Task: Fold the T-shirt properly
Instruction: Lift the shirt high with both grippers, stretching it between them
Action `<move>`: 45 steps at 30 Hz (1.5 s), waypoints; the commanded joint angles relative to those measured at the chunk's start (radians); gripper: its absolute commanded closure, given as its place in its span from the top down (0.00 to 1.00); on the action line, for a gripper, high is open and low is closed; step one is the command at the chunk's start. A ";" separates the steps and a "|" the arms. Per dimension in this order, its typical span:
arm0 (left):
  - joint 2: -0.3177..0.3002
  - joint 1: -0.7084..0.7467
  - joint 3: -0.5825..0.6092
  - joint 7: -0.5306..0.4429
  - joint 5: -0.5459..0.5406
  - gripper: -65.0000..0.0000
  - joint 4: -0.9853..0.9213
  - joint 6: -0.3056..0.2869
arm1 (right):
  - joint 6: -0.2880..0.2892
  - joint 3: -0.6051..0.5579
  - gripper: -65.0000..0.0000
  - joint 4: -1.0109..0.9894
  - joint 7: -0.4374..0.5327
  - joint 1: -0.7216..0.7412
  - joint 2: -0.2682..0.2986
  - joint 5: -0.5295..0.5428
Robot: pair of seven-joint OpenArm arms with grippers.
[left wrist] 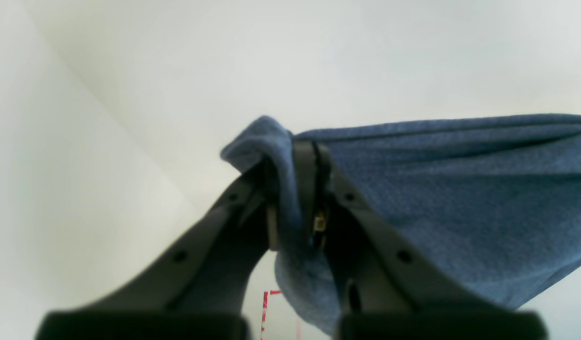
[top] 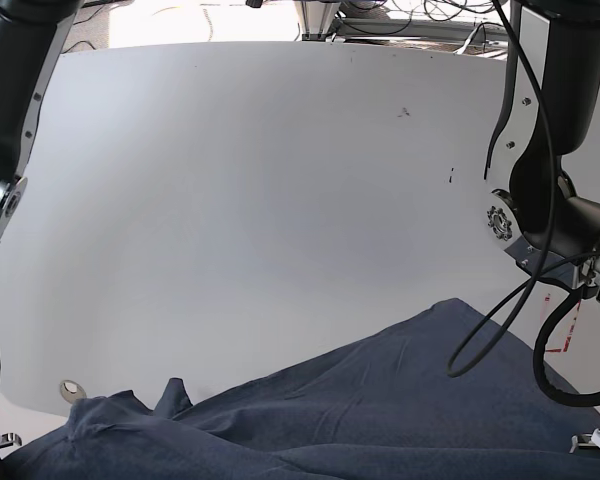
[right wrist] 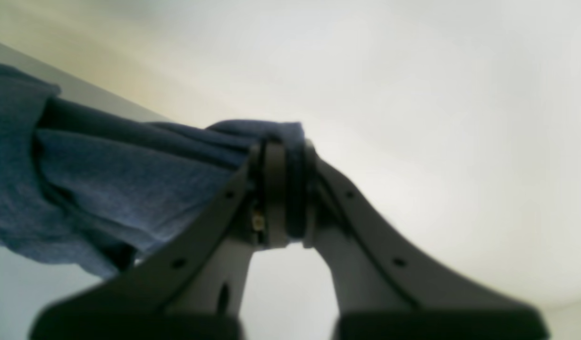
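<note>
Pinching fabric on both sides: the left gripper has its jaws clamped narrow on a bunched edge of the T-shirt, with a fold of cloth poking out above the fingertips and spilling down between the fingers. From that pincer the shirt stretches off to its right as a taut, lifted sheet; below it there is a scrap of red line marking on the white table. The right gripper is likewise shut tight on a rolled hem, the T-shirt running off to its left and sagging in folds below jaw level. In the base view the shirt lies across the near edge of the table, peaking nearer the left arm and dropping away towards the right arm; neither set of fingertips shows in that view. A small round ring sits on the table just beyond the crumpled end of the shirt. No print, label or lettering readable on the visible fabric; the wrist views are soft-focus.
</note>
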 commanded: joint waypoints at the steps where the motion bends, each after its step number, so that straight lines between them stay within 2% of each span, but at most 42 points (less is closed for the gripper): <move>1: -0.004 -0.036 0.004 -0.022 -0.003 0.00 -0.024 0.002 | -0.002 -0.010 0.00 0.012 0.018 0.066 0.018 0.006; 23: -0.008 -0.052 0.000 -0.030 -0.005 0.00 -0.107 0.005 | -0.002 -0.042 0.00 0.010 0.018 0.091 0.015 0.006; 31: -0.008 -0.112 -0.040 -0.084 -0.008 0.00 -0.116 0.094 | -0.002 -0.047 0.00 0.010 0.018 0.126 -0.005 0.004; 40: -0.010 -0.163 -0.031 -0.084 -0.009 0.00 -0.140 0.096 | -0.002 -0.047 0.00 0.010 0.016 0.158 -0.005 0.004; 45: -0.011 -0.092 -0.031 -0.084 -0.012 0.00 -0.140 0.094 | -0.002 -0.039 0.00 0.012 0.016 0.114 -0.005 0.004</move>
